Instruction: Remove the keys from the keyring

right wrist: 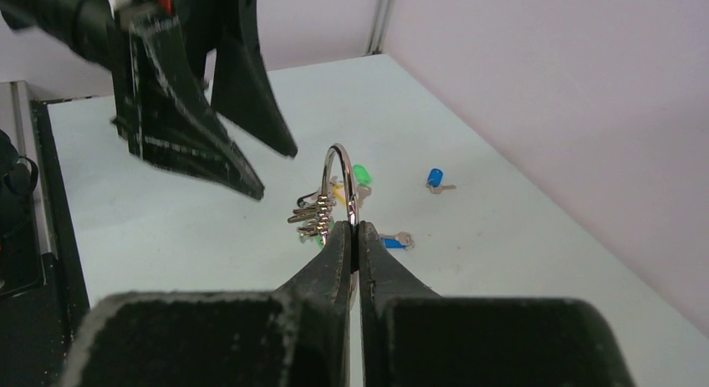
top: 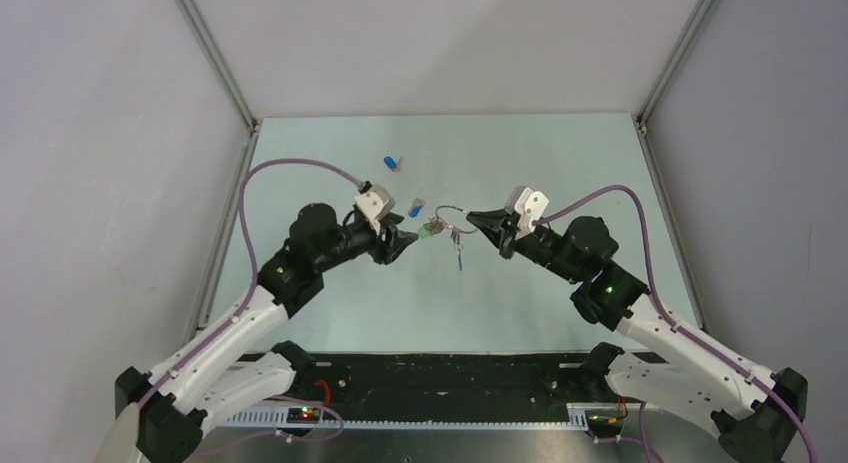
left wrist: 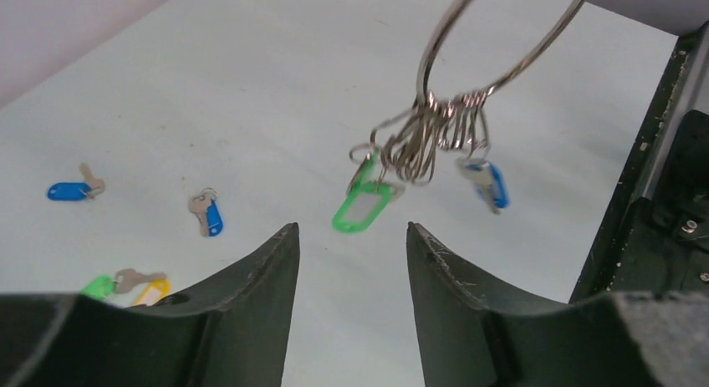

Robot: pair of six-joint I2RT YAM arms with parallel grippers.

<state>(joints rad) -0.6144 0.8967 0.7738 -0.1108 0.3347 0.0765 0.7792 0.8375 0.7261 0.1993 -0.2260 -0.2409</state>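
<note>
- Left arm: extended forward and inward from its base, forearm well above the table (top: 540,153). My left gripper (top: 405,241) points right, toward the centre.
- Left fingers: parted to a moderate gap. Nothing lies between them and they touch nothing.
- Right arm: extended forward and inward in mirror fashion. My right gripper (top: 472,218) points left and faces the left one across a short gap.
- Right fingers: pressed together at the tips, pinching the wire of the keyring (right wrist: 350,190). In my right wrist view the ring stands on edge above the tips.
- The keys (left wrist: 435,132): bunched on small loops at the lowest part of the keyring. They hang between my two grippers, just ahead of the left fingertips and apart from them.
- Hanging from the bunch: a green tag (left wrist: 361,207) on the left and a blue-capped key (left wrist: 489,184) on the right.
- On the table, off the ring:
  - one loose blue key (top: 390,163) lies farther back;
  - a second loose key (top: 415,209) lies just behind my left gripper;
  - a green and yellow pair (left wrist: 125,285) lies near my left finger in the left wrist view.
</note>
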